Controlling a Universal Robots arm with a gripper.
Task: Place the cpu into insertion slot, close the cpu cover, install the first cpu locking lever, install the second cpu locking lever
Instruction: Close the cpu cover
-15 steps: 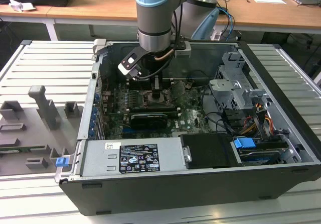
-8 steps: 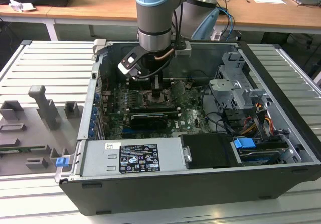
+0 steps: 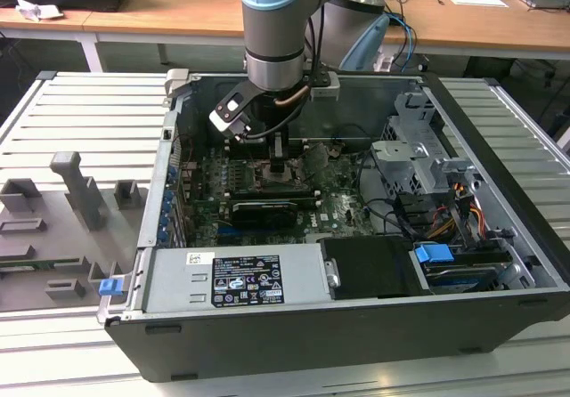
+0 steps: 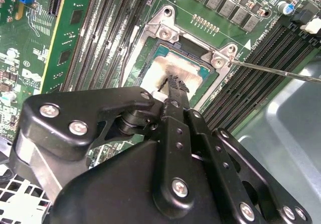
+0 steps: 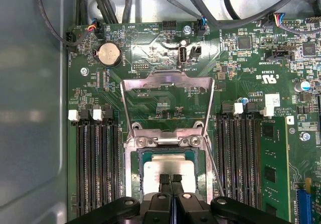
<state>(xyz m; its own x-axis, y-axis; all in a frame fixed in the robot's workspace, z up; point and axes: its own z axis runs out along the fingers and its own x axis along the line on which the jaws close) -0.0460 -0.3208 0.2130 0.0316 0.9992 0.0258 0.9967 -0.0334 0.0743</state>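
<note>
the cpu point(image 5: 168, 166) lay flat inside the slot point(image 5: 131, 170) with its pale top facing up, so the first step looked done. the gripper point(image 5: 170, 179) was right over the cpu, its two fingers point(image 5: 163, 180) pressed together with nothing between them. the tips seemed to touch the cpu's top, but i could not be sure.

the cover point(image 5: 168, 82) stood open, tipped back from the slot, and the green board point(image 5: 150, 48) showed through its window. so the cover was not yet closed. one thin lever point(image 5: 213, 166) stuck out loose beside the slot, not hooked down. i could not tell where the other lever was.

black memory slots point(image 5: 98, 169) ran along both sides. in the exterior view the arm point(image 3: 276, 32) reached down into the open case point(image 3: 356, 335).
</note>
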